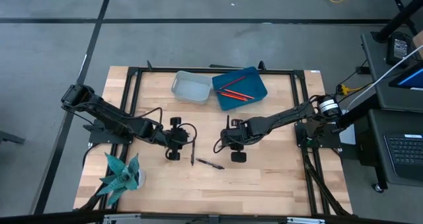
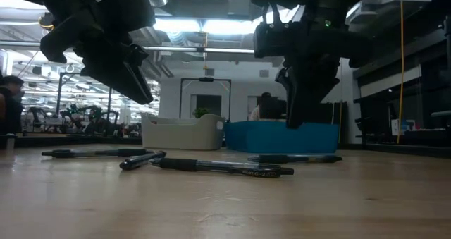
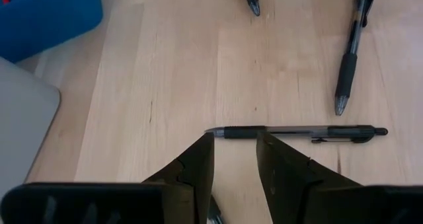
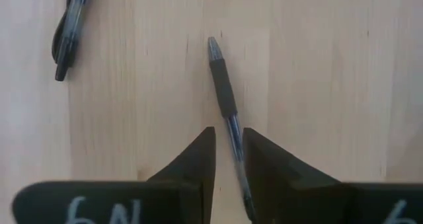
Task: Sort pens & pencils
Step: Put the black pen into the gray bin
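Observation:
Several black pens lie flat on the wooden table [image 1: 277, 178]; the low view shows them in a row [image 2: 218, 167]. My left gripper [image 1: 180, 139] hovers open, its fingertips [image 3: 234, 148] just short of one pen [image 3: 297, 133] that lies across them. My right gripper [image 1: 231, 142] is open by a narrow gap [image 4: 228, 148]. It hangs over another pen [image 4: 223, 85], which runs lengthwise between its fingers without visible touch. In the low view both grippers are above the table. Red pencils [image 1: 232, 90] lie in the blue tray [image 1: 254, 78].
A grey tray [image 1: 192, 86] sits beside the blue tray at the table's far side. One more pen lies between the grippers, toward the near edge. A teal plant-like object [image 1: 122, 174] stands at the near left corner. A black frame borders the table.

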You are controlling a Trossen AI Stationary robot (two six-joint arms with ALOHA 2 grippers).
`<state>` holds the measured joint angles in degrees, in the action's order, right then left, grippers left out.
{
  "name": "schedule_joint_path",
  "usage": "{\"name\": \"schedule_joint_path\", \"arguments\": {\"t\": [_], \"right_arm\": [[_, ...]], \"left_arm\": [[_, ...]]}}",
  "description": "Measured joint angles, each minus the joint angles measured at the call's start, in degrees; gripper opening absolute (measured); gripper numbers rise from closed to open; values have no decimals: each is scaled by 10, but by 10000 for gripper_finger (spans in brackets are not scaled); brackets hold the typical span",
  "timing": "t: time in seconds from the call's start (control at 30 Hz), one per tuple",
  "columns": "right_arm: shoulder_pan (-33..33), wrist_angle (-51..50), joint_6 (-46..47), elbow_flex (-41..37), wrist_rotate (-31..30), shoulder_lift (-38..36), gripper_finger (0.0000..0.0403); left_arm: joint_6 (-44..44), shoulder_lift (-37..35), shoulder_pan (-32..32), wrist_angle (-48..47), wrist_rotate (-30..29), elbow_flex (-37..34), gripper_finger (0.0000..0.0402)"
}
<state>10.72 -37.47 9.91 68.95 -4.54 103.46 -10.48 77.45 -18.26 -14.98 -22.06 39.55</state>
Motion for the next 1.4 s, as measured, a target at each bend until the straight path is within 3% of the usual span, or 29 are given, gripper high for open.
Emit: {"name": "schedule_joint_path", "arguments": {"t": [0.33,1.0,1.23,1.4], "right_arm": [[0,-1,0,0,-4,0,125],[-1,4,-29,4,-4,90,128],[-1,1,-36,4,1,102,110],[-5,1,-29,4,15,103,61]], "left_arm": [[0,0,0,0,0,0,108],[-1,0,0,0,1,0,108],[-1,0,0,0,1,0,108],[7,0,0,6,-6,0,108]]}}
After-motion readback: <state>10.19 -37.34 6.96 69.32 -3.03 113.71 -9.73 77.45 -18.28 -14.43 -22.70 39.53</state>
